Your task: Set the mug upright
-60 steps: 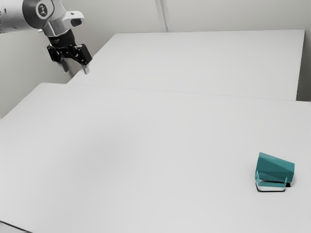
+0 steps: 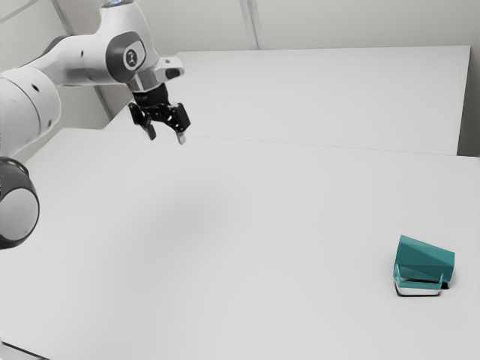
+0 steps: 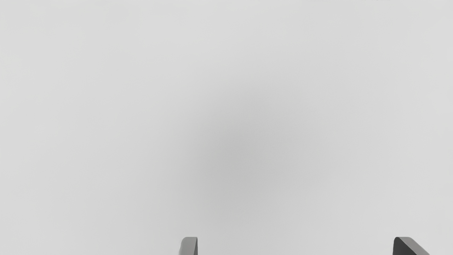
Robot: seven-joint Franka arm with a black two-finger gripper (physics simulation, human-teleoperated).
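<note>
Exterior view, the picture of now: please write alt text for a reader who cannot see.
A teal mug lies on its side on a white table. A robot arm reaches in from the exterior view's left, its open black pincer well away from the mug.

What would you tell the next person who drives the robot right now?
Gripper: open, holding nothing, up above the table, well away from the mug.
Mug: teal, lying on its side on the table, toward the exterior view's right.
Done: nothing on the mug yet; it isn't upright.
Left: reach the mug, grip it, turn it upright, let go.
</note>
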